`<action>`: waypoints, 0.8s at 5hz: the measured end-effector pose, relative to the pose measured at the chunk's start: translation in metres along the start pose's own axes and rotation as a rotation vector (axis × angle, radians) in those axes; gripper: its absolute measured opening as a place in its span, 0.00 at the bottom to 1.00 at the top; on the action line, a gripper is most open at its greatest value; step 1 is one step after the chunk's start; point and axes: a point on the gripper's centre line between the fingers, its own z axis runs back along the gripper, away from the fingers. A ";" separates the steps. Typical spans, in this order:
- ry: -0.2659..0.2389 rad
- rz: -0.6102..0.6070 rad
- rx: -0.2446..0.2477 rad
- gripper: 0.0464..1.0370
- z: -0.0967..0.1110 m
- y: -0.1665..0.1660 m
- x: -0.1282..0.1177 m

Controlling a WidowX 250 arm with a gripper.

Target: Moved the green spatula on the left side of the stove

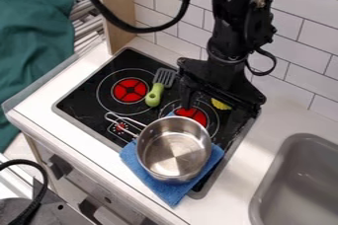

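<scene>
1. One green spatula (pixel 154 95) lies on the stove (pixel 82 101), right of the left red circle (pixel 121 91).
2. The gripper (pixel 222 107) has its jaws wide apart, holding nothing.
3. A pot (pixel 173 152) sits on blue cloth (pixel 168 193).

Stove (pixel 84 101): no word or number can be read on it
Red dial (pixel 121 127): small white marks (pixel 117 131) are seen around it, but they are too small for being read

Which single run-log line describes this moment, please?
gripper: open, above stove | green-handled spatula: ungripped, between red burners | steel saucepan: on blue cloth | yellow item: near gripper
</scene>
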 end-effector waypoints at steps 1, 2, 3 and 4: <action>0.029 -0.003 0.006 0.97 -0.007 0.001 -0.006; 0.015 0.070 -0.006 0.97 -0.011 0.025 -0.012; -0.027 0.156 -0.035 0.97 -0.014 0.063 -0.005; -0.068 0.202 -0.066 0.97 -0.019 0.089 0.001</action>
